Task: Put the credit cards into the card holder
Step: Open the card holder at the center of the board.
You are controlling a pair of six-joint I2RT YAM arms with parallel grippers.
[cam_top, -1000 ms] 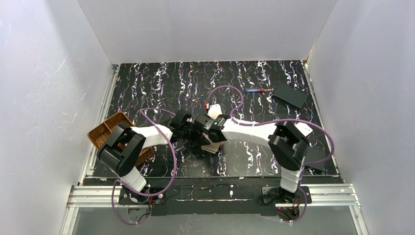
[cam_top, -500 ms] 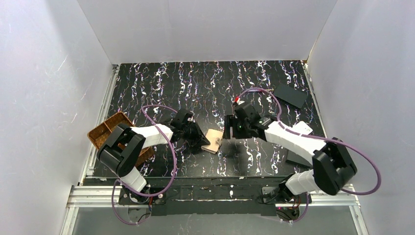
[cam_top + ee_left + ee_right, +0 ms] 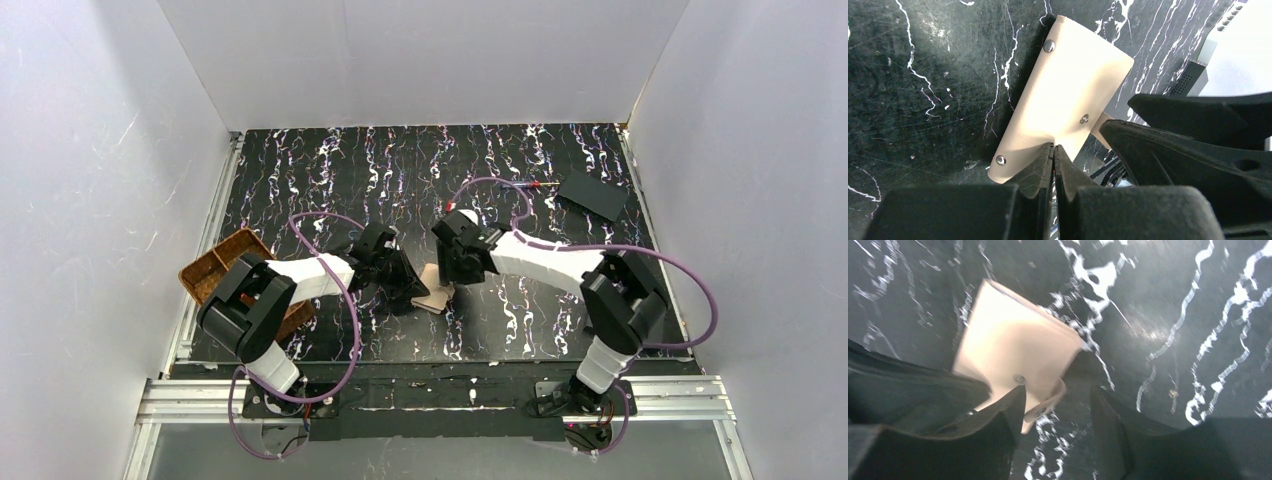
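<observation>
card holder held down by left gripper only
folded card holder (image 3: pixel 1073 95) lies on the marbled table (image 3: pixel 330 170); left gripper (image 3: pixel 1053 147) pressed together at its near edge, right gripper (image 3: pixel 1058 405) jaws apart astride the snap tab (image 3: pixel 1048 401). risk: an off-centre closure may miss the tab and drag the holder

Bright, even light comes from overhead, bleaching the white walls (image 3: pixel 100 150) and leaving only soft shadows on the glossy black table (image 3: pixel 330 170), which glints faintly. The left wrist view is crisp, with the card holder (image 3: pixel 1073 90) shadowing its left side. The right wrist view is smeared with motion blur and the holder looks washed out.
</observation>
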